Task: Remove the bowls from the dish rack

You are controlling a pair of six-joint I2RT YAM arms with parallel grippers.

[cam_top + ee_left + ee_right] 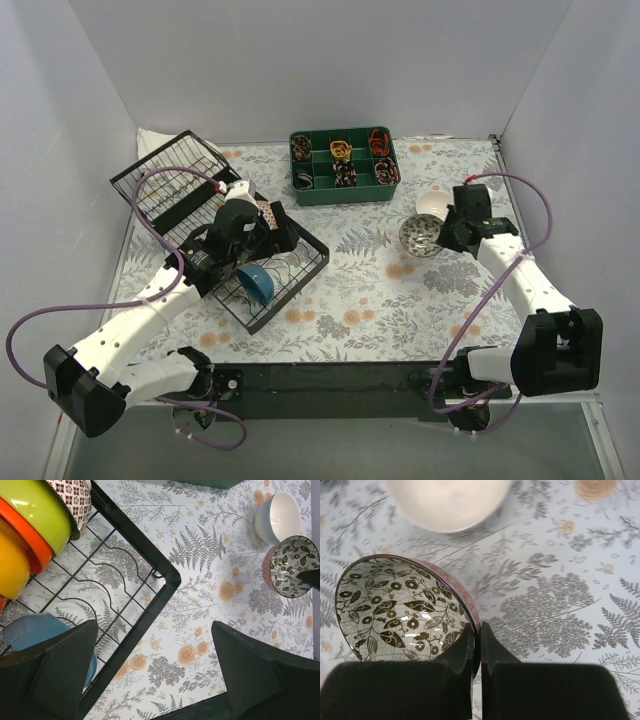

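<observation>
You have two arms with white shells on the long links and bulky black blocks at the joints: the left arm (pixel 140 320) and the right arm (pixel 530 285). A purple cable (pixel 30 330) loops loosely along each, ending in a small red fitting near the wrist. Both tools are matt black. The left tool (pixel 155 625) has broad, wedge-shaped fingers, and the right tool (pixel 479 630) has fingers tapering to narrow tips.
</observation>
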